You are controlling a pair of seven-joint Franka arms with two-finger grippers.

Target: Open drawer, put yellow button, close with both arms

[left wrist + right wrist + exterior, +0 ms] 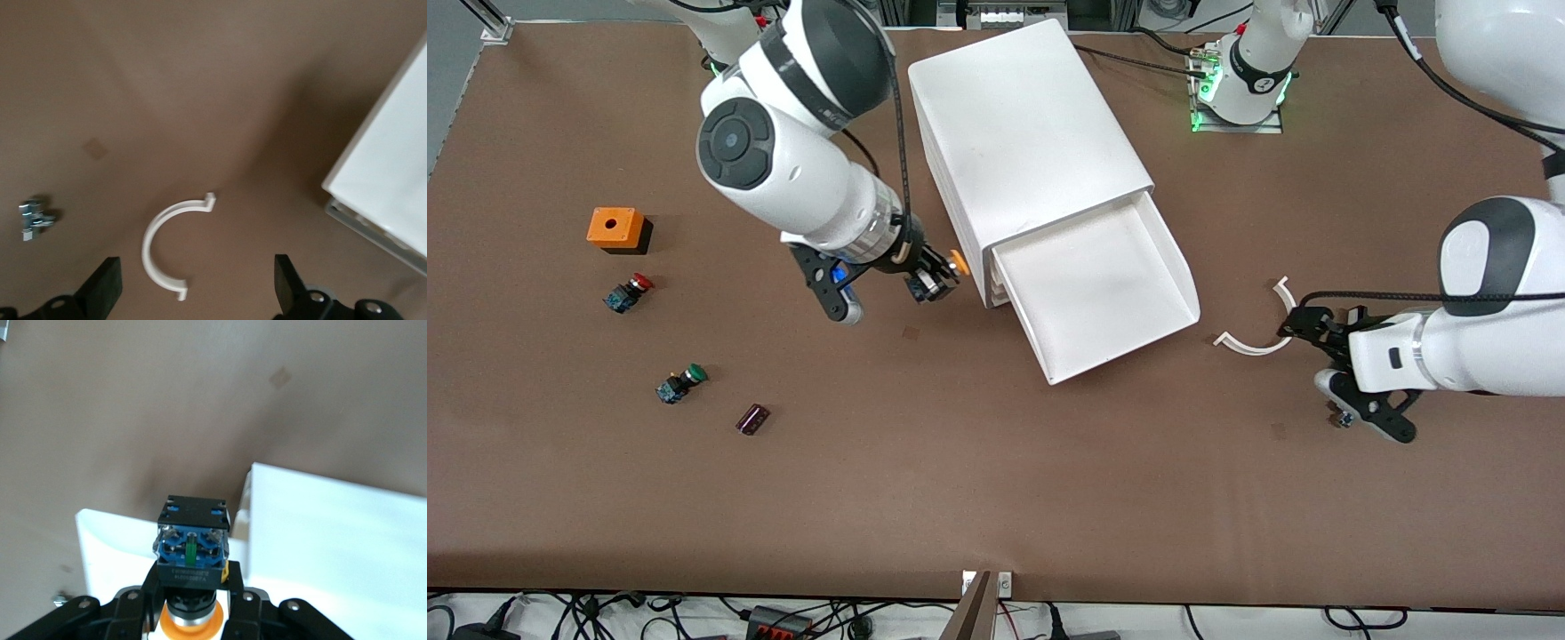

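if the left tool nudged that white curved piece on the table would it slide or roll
The white curved piece lies flat on the table as a thin open arc, so it would probably slide or spin, not roll. It looks light and possibly springy. The open left tool hangs beside it.

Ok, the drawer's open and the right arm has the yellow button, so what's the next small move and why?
Probably carry the right gripper sideways over the open drawer. Its fingers are shut on the yellow button, which hangs beside the cabinet, not yet above the tray. The left gripper waits open over the table near a white clip.
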